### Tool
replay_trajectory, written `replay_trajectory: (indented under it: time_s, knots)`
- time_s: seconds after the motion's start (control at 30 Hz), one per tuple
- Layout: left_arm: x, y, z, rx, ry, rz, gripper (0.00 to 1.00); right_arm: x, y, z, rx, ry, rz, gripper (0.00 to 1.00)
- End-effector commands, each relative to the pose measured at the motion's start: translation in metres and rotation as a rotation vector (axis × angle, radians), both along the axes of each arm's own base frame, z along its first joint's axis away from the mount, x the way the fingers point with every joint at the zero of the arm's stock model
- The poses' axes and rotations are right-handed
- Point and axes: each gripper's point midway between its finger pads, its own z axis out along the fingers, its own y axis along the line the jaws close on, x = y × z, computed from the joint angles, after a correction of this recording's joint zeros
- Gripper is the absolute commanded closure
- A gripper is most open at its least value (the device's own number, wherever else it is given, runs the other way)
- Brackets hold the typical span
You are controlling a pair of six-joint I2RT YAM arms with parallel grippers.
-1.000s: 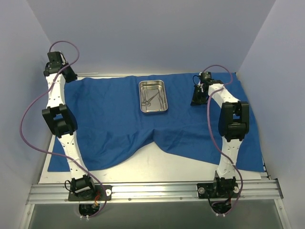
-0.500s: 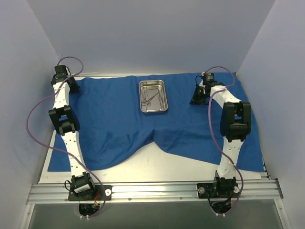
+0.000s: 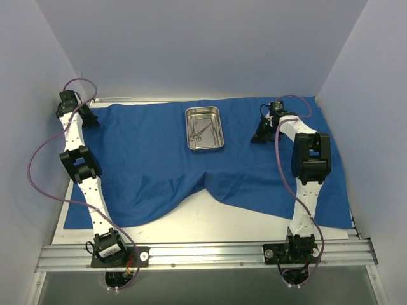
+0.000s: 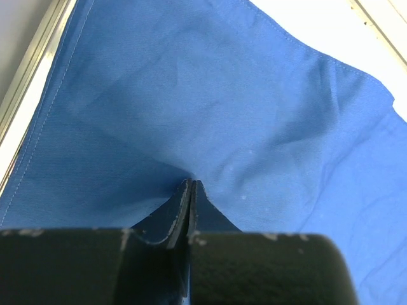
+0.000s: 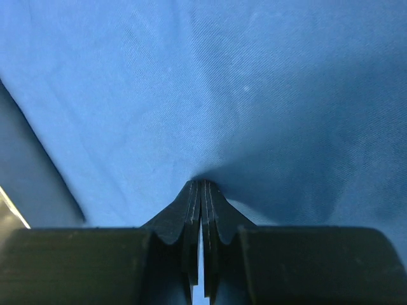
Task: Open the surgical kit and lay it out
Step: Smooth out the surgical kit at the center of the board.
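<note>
1. The left pincer (image 4: 191, 189) is closed tight. Its two fingers are shut and press on top of the cloth (image 4: 210, 95), and the fabric puckers into creases that run to the tips.
2. Just left of this pincer runs the cloth's hemmed side edge, with a far edge beyond it. The pincer is near the far left corner.
3. The right pincer (image 5: 202, 189) is also shut and rests on the cloth, which gathers in shaded creases at its tips. This pincer is in the far right part of the cloth.
4. Between the two pincers, nearer the right one and well apart from both, the tray (image 3: 219, 130) sits flat on the cloth.
5. Thin silver instruments (image 3: 198, 131) lie crossed inside the tray. Their number cannot be told.
6. Outward from both pincers, the cloth spreads over the surface (image 3: 210, 219). Its near edge arches up toward the tray, exposing white surface in front of the arm bases.
</note>
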Motion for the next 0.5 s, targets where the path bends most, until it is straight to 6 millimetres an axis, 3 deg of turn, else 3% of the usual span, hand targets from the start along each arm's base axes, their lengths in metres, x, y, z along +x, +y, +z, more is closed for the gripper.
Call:
replay_trajectory:
  time_s: [0.0,0.07,0.17,0.23,0.37,0.47]
  knots:
    - [-0.037,0.023,-0.035,-0.045,0.144,0.080,0.98,-0.020,-0.012,-0.036,-0.003,0.149,-0.089,1.00]
    - [-0.037,0.026,-0.032,-0.036,0.137,0.079,0.98,-0.033,-0.028,-0.053,-0.043,0.212,-0.142,1.00]
    - [-0.032,0.029,-0.029,-0.032,0.113,0.074,0.98,-0.063,-0.075,-0.073,-0.135,0.331,-0.249,1.00]
    - [-0.030,0.029,-0.027,-0.027,0.105,0.073,0.98,-0.079,-0.097,-0.072,-0.186,0.368,-0.300,1.00]
    - [-0.028,0.029,-0.025,-0.023,0.093,0.064,0.98,-0.106,-0.125,-0.072,-0.273,0.419,-0.322,1.00]
    - [-0.028,0.028,-0.024,-0.024,0.091,0.060,0.98,-0.118,-0.130,-0.074,-0.293,0.451,-0.311,1.00]
